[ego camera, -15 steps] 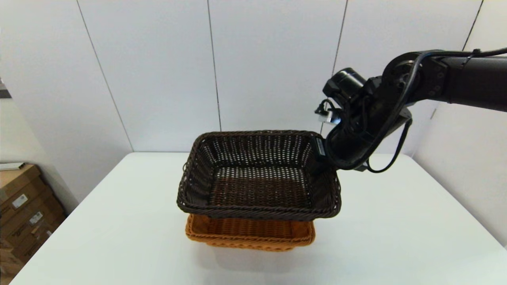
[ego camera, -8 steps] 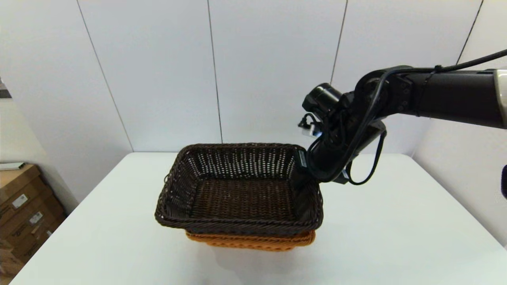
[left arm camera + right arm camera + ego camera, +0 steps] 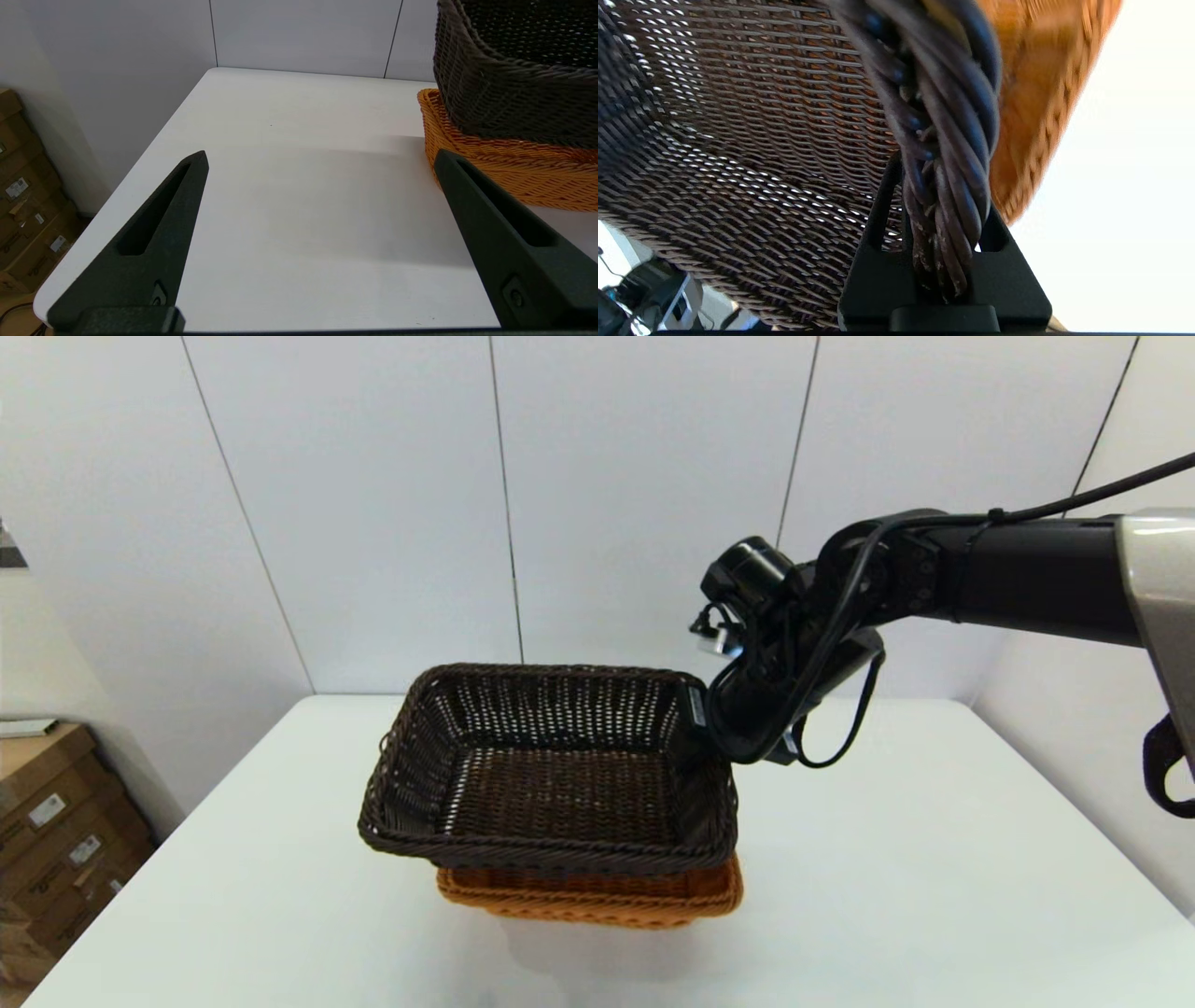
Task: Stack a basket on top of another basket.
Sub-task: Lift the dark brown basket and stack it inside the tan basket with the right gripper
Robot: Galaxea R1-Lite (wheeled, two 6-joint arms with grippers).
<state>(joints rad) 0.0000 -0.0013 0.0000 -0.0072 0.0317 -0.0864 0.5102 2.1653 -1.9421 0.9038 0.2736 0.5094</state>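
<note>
Dark basket [image 3: 551, 775] shifted left, tilted over orange-tan basket [image 3: 597, 896], right gripper [image 3: 698, 714] clamping its braided rim

White table [image 3: 934, 859], pale panelled walls [image 3: 373, 504], cardboard boxes [image 3: 56, 821] at left.

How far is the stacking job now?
Done: the right gripper has the dark basket lifted by its rim. In hand: it is held over the orange basket, offset leftward and tilted. Left: line up, lower, release. The left gripper is open, idle.

Lab-like room, white table [image 3: 934, 859], panelled wall [image 3: 644, 495], cardboard boxes [image 3: 56, 821]
</note>
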